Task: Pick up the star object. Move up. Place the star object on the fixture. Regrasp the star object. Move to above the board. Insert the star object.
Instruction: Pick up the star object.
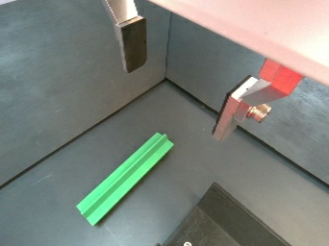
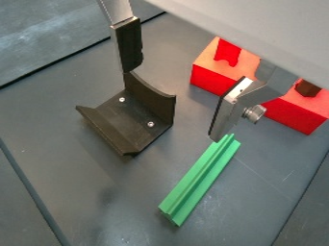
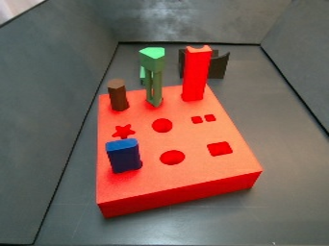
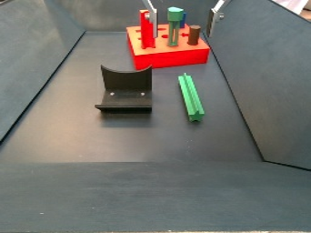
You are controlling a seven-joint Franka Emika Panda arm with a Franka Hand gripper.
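Note:
The star object (image 2: 202, 178) is a long slim green peg lying flat on the dark floor, also seen in a wrist view (image 1: 126, 179) and a side view (image 4: 191, 95). It rests beside the fixture (image 4: 124, 89), a dark L-shaped bracket (image 2: 129, 115), without touching it. The red board (image 3: 180, 144) has a star hole (image 3: 123, 132) in its top. My gripper (image 2: 174, 104) hangs open high above the floor, with nothing between its fingers (image 1: 133, 43). In a side view only the gripper's (image 4: 185, 5) fingertips show, at the top edge.
On the board (image 4: 168, 56) stand a green peg with a triangular top (image 3: 153, 75), a tall red post (image 3: 194, 72), a short brown cylinder (image 3: 118, 96) and a blue block (image 3: 122, 156). Grey walls enclose the floor.

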